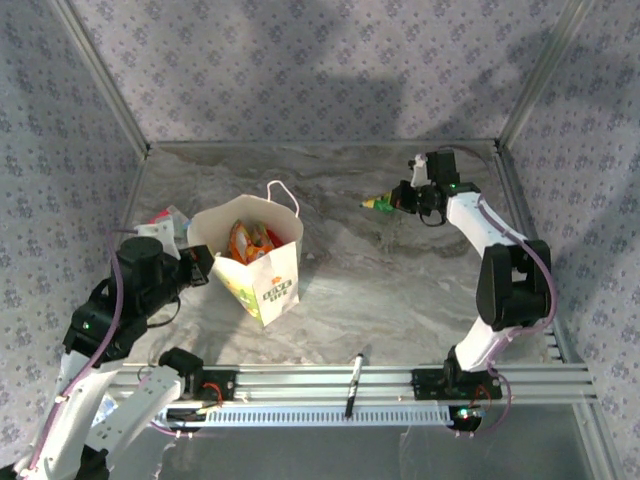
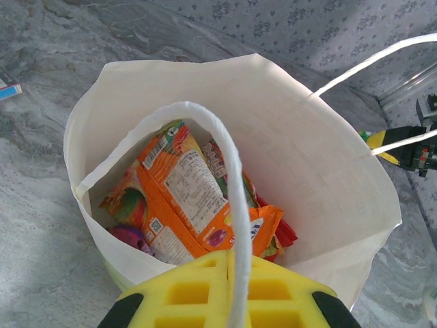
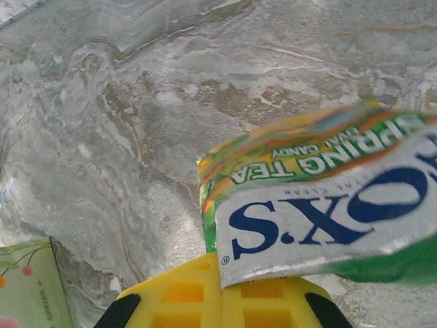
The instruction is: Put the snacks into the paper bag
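The right gripper [image 3: 222,290] is clamped on the yellow-green packet [image 3: 321,212]. The packet sits right at the fingertips, long axis crosswise to them and running off to one side, print upside down, with the marble table [image 3: 136,137] beyond. The left gripper [image 2: 229,290] is closed on a white handle [image 2: 232,178]. Past its fingertips the paper bag [image 2: 328,171] stands mouth-up, with orange packets [image 2: 191,198] inside.
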You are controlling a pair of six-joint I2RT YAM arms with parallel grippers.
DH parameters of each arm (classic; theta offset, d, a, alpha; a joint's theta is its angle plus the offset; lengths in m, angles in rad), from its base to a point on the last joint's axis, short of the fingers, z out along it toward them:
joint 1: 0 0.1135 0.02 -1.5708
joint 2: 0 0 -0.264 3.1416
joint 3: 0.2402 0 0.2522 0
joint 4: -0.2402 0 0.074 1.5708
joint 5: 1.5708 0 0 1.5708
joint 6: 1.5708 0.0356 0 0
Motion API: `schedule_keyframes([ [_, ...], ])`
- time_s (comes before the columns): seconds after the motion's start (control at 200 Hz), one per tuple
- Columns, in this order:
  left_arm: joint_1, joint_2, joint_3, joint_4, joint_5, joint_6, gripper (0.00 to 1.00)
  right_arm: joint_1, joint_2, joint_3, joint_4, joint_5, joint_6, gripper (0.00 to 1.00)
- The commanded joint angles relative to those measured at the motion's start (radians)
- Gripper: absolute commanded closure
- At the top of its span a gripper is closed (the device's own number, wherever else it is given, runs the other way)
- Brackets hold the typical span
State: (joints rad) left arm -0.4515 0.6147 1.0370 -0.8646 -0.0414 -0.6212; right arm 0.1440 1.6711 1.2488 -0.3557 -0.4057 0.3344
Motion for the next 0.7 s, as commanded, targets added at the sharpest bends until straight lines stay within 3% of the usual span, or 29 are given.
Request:
schedule_keyframes([
  [0.0, 0.001, -0.010, 0.007, -0.001, 0.012, 0.003, 0.96, 0.044, -0.078, 0.034, -0.032, 0.048, -0.037, 1.00],
  [0.695, 0.002, -0.006, -0.006, 0.012, 0.017, 0.020, 0.96, 0.238, -0.345, 0.188, -0.172, 0.246, -0.177, 1.00],
])
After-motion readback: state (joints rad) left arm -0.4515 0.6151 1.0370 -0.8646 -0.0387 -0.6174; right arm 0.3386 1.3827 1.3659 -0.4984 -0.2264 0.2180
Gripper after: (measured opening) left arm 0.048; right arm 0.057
